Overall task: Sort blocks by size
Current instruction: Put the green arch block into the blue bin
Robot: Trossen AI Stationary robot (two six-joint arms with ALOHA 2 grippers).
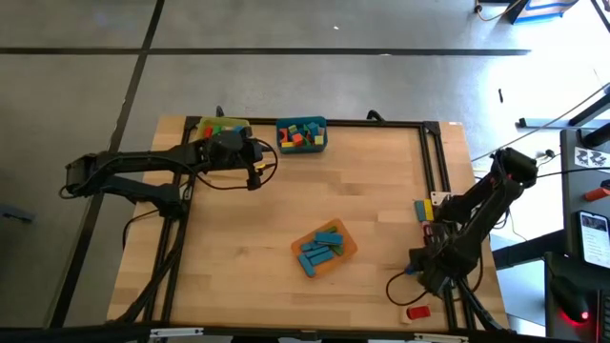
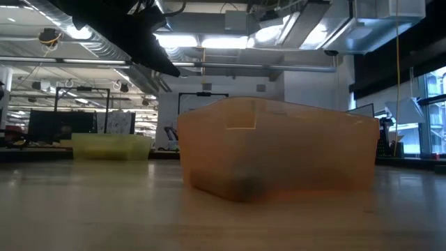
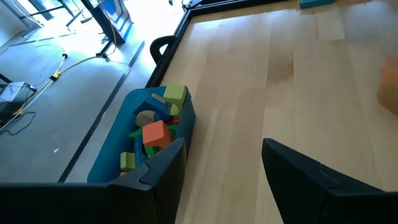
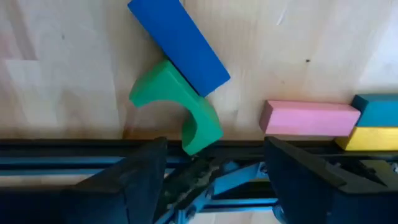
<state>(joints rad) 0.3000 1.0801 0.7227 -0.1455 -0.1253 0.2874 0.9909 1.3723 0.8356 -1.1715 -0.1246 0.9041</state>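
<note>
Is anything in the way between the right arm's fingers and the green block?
Nothing visible. The right gripper hangs open right over the green arch block. A blue block leans on the arch's far side, not between.

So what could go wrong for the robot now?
The green arch block and blue block lie touching at the table's rail, so the open right gripper might nudge one while grabbing the other. The left gripper hangs open close to the teal bin and could bump it.

Colourful wooden blocks (image 1: 302, 134) fill three bins; several lie loose at the table edge.
</note>
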